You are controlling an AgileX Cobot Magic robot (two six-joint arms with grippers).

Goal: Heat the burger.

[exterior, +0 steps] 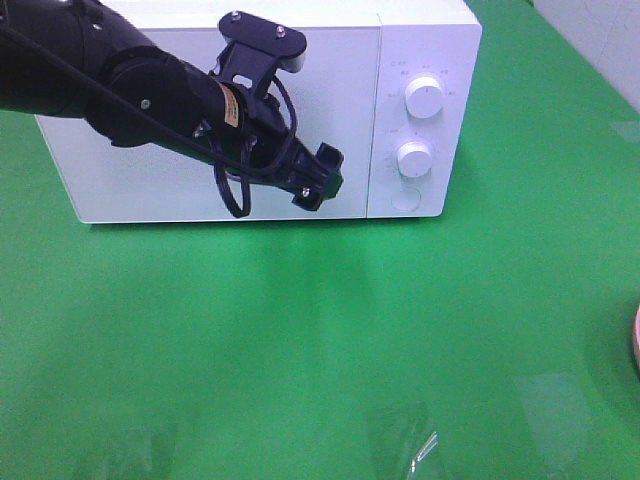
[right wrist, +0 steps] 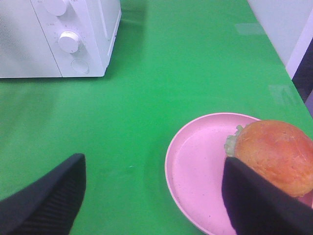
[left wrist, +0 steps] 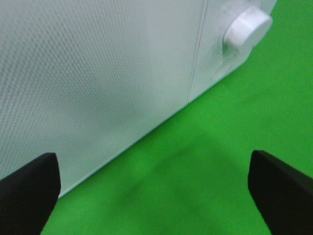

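The burger [right wrist: 276, 154], with a shiny golden-brown bun and a frill of green lettuce, sits on the far side of a round pink plate [right wrist: 195, 166] on the green table. My right gripper [right wrist: 151, 200] hovers open above the plate's near edge, and one black finger [right wrist: 259, 200] overlaps the burger's near side. The white microwave [exterior: 150, 120] stands at the back with its door closed. My left gripper [exterior: 322, 180] is open, low in front of the door's right edge, with only green cloth between its fingers [left wrist: 29, 191]. In the exterior high view the burger and the right arm are out of view.
The microwave's control panel carries two white knobs [exterior: 425, 98] [exterior: 414, 157] and a round button [exterior: 404, 199]. A sliver of the pink plate [exterior: 636, 345] shows at the right edge of the high view. A green cloth [exterior: 300, 350] covers the table.
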